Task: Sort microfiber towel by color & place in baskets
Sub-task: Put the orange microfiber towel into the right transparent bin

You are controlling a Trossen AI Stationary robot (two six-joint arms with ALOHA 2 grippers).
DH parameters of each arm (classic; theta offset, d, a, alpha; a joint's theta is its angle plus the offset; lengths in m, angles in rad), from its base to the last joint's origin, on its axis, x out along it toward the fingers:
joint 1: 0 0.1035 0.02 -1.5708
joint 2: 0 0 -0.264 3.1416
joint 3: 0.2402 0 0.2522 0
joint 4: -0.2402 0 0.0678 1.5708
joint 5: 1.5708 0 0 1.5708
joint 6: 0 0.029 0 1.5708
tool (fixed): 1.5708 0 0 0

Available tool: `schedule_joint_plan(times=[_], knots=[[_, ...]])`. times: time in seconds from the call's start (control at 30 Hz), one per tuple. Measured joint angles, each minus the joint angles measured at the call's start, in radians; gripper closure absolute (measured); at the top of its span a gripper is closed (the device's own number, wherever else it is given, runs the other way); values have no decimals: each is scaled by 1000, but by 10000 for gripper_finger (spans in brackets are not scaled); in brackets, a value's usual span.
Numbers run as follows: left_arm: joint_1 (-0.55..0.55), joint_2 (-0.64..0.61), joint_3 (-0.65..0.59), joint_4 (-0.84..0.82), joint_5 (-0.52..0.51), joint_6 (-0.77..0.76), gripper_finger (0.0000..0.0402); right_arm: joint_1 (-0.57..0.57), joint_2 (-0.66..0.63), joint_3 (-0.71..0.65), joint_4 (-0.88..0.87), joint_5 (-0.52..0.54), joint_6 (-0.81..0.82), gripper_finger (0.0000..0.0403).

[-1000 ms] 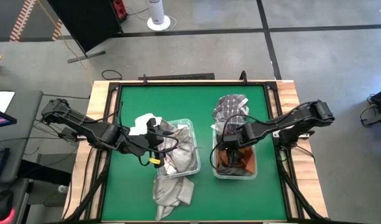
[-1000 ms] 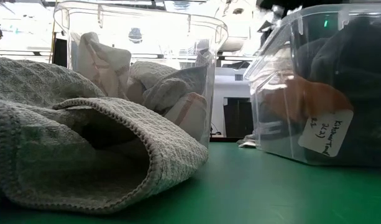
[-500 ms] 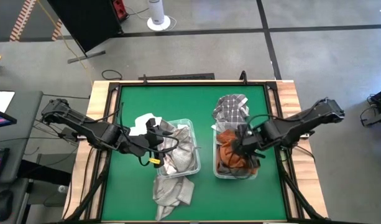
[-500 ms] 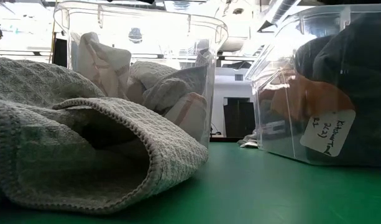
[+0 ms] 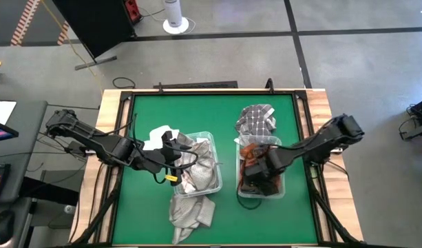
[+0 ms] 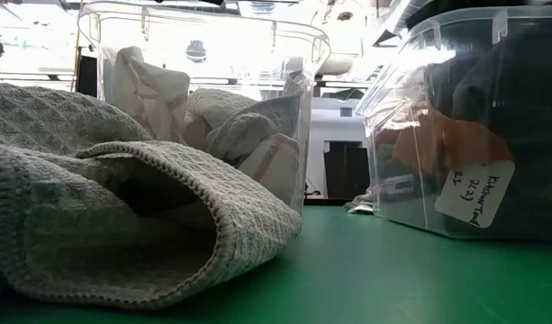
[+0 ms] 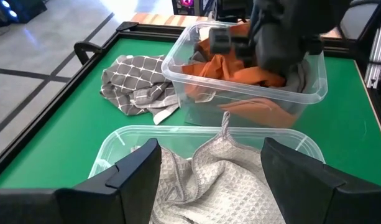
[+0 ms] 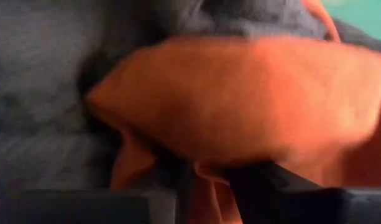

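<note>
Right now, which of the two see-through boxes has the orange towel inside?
The right basket, the one the right gripper is reaching into. It holds the orange towel; the left basket has only pale grey towels.

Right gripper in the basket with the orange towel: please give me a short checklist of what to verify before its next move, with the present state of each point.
1. Right gripper is down inside the right basket: ok.
2. Orange towel lies directly in front of its fingers: ok.
3. Gripper firmly shut on the towel: cannot tell.
4. Right basket stands flat on the table: ok.
5. Left gripper open and waiting over the left basket, away from the right arm: ok.
6. All towels sorted: not ok; the grey patterned towel and the beige towel lie on the table.
</note>
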Motion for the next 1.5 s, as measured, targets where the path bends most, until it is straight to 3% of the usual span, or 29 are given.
schedule_joint_plan(times=[0.3, 0.57, 0.77, 0.93, 1.1, 1.5], knots=[[-5, 0, 0, -23, 0, -3, 136, -63, 75, 4, 51, -34, -109, 295], [-5, 0, 0, -26, 0, -16, 136, -80, -90, 0, -17, 53, -139, 296], [-5, 0, 0, -22, 0, -13, 136, -52, -123, -27, -22, 121, -275, 296], [-5, 0, 0, -24, 0, -12, 136, -32, -70, -94, 21, 132, -372, 296], [-5, 0, 0, -22, 0, -4, 136, -25, 32, -111, 129, 174, -359, 296], [-4, 0, 0, -19, -2, -4, 136, -14, 108, -64, 59, 174, -321, 296]])
